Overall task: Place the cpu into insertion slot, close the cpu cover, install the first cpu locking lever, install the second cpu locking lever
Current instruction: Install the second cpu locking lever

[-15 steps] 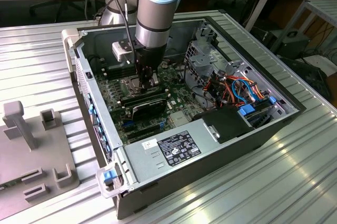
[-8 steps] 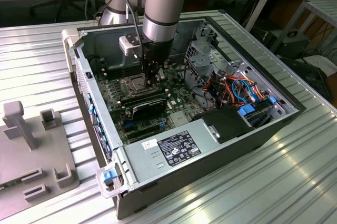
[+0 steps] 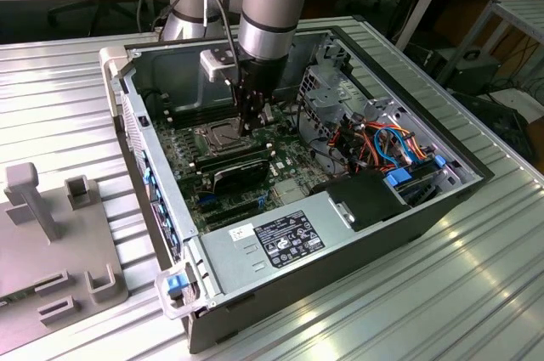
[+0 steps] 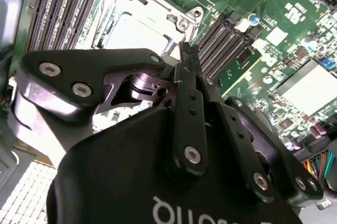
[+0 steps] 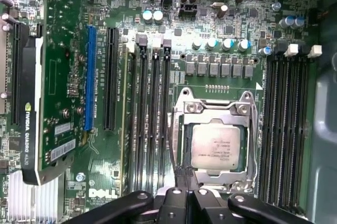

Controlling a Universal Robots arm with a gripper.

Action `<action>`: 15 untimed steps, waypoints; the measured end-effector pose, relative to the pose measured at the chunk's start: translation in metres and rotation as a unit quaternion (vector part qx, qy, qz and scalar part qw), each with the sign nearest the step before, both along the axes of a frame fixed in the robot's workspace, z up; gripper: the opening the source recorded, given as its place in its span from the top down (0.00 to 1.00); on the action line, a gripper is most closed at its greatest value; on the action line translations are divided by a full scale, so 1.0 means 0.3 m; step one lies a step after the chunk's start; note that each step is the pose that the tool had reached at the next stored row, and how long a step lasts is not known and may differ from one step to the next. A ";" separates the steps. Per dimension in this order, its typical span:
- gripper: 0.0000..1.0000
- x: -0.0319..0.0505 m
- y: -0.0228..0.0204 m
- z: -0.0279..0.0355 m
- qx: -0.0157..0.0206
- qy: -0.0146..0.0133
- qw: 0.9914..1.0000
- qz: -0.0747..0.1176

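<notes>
My pincer (image 5: 185, 188) was pinched shut, empty, beside the cover (image 5: 215, 109) lying flat over the square cpu (image 5: 215, 147), print unreadable.

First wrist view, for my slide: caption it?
Gripper shut at edge of cpu cover, closed over seated cpu.

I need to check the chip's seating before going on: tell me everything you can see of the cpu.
The cpu is a small flat square chip with a dull silver-grey metal top bearing faint print. It lies flat in the insertion slot on the green board, framed by the silver cpu cover, which looks lowered around it. Long black memory slots run along both sides. The gripper is at the socket's edge, not holding the chip.
</notes>
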State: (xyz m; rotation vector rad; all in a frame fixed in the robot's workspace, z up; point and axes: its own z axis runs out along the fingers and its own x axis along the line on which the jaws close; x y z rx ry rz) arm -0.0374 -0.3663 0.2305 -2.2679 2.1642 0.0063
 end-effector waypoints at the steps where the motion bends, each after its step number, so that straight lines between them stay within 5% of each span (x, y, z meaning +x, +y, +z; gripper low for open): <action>1: 0.89 0.000 -0.006 0.000 0.000 0.000 1.000 0.000; 5: 0.89 0.000 -0.026 -0.003 0.000 0.000 1.000 0.000; 15: 0.89 -0.038 -0.027 -0.017 0.000 0.000 1.000 0.000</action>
